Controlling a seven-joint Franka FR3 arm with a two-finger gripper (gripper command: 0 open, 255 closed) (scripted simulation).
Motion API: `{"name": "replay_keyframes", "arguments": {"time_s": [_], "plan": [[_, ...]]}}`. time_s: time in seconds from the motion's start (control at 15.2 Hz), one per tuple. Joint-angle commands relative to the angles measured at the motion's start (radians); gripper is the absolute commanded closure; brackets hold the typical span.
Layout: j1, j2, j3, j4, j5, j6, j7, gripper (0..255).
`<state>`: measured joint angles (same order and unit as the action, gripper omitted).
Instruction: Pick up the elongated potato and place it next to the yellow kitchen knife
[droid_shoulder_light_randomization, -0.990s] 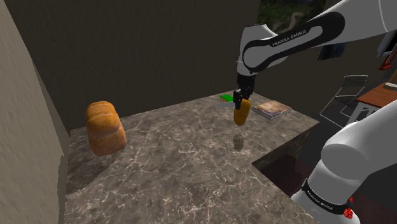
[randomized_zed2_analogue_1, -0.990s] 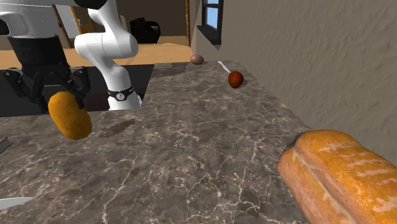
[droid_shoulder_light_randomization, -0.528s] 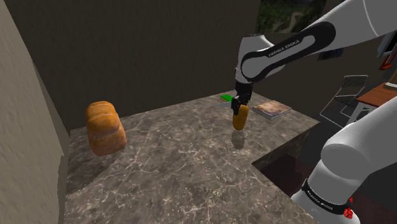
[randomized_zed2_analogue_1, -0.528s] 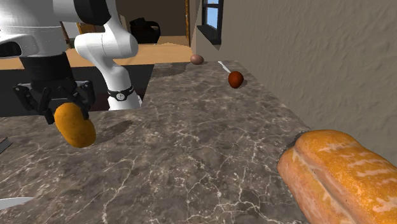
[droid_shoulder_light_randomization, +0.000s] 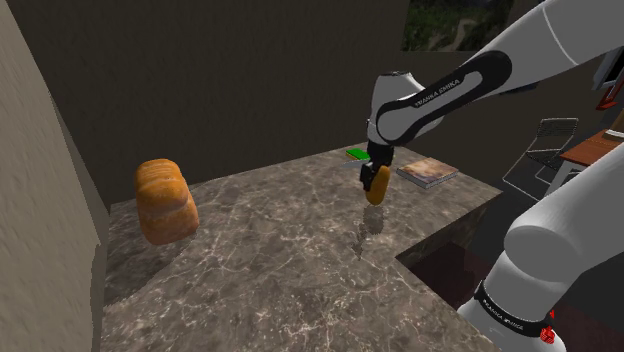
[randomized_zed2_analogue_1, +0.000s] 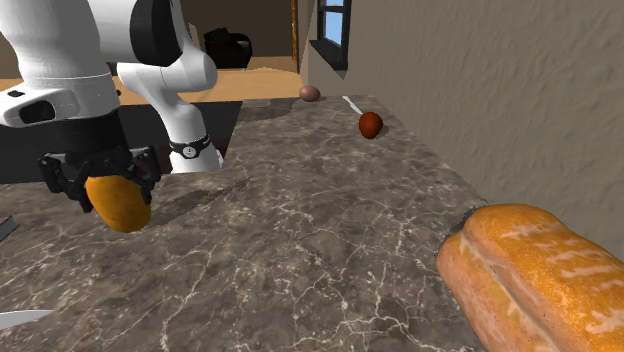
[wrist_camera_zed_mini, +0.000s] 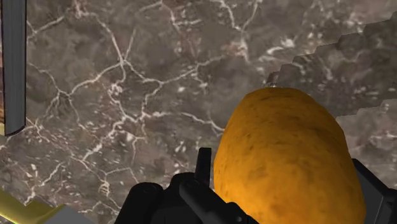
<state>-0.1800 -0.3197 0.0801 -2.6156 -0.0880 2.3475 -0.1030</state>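
The elongated potato (droid_shoulder_light_randomization: 377, 185), orange-brown, hangs upright at my black gripper (droid_shoulder_light_randomization: 369, 168) near the far end of the marble counter (droid_shoulder_light_randomization: 280, 260), its shadow on the stone just below. In the second exterior view the gripper (randomized_zed2_analogue_1: 100, 180) sits over the potato's (randomized_zed2_analogue_1: 118, 203) upper end, close above the counter. The wrist view has the potato (wrist_camera_zed_mini: 280, 165) large and close over the marble. A yellowish bar (wrist_camera_zed_mini: 25, 209), perhaps the knife's handle, lies beside the gripper, and a pale blade (randomized_zed2_analogue_1: 20, 318) shows at the second exterior view's lower left.
A large bread loaf (droid_shoulder_light_randomization: 165, 200) stands at the shoulder view's left by the wall. A book (droid_shoulder_light_randomization: 427, 172) and a green item (droid_shoulder_light_randomization: 355, 154) lie behind the potato. Two small brown round things (randomized_zed2_analogue_1: 370, 124) sit at the counter's far end. The counter drops off (droid_shoulder_light_randomization: 450, 245) toward the stand.
The arm has lowered the gripper a little and shifted it slightly to the shoulder view's left. The potato has stayed at the gripper, closer to the counter than a second ago.
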Motion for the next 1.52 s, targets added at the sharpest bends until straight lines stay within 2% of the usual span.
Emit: {"name": "replay_keyframes", "arguments": {"time_s": [0.0, 0.46, 0.53, 0.86, 1.12, 1.45], "plan": [[-0.005, 0.026, -0.002, -0.018, -0.006, 0.025, 0.003, 255], [-0.007, 0.026, 0.000, -0.018, -0.005, 0.025, 0.002, 255], [-0.006, 0.024, 0.001, -0.016, -0.004, 0.021, 0.003, 0], [-0.007, 0.026, 0.000, -0.018, -0.005, 0.025, 0.002, 0], [0.005, -0.064, 0.001, 0.042, 0.015, -0.125, -0.010, 0], [0.005, -0.064, 0.001, 0.042, 0.015, -0.125, -0.010, 0]]}}
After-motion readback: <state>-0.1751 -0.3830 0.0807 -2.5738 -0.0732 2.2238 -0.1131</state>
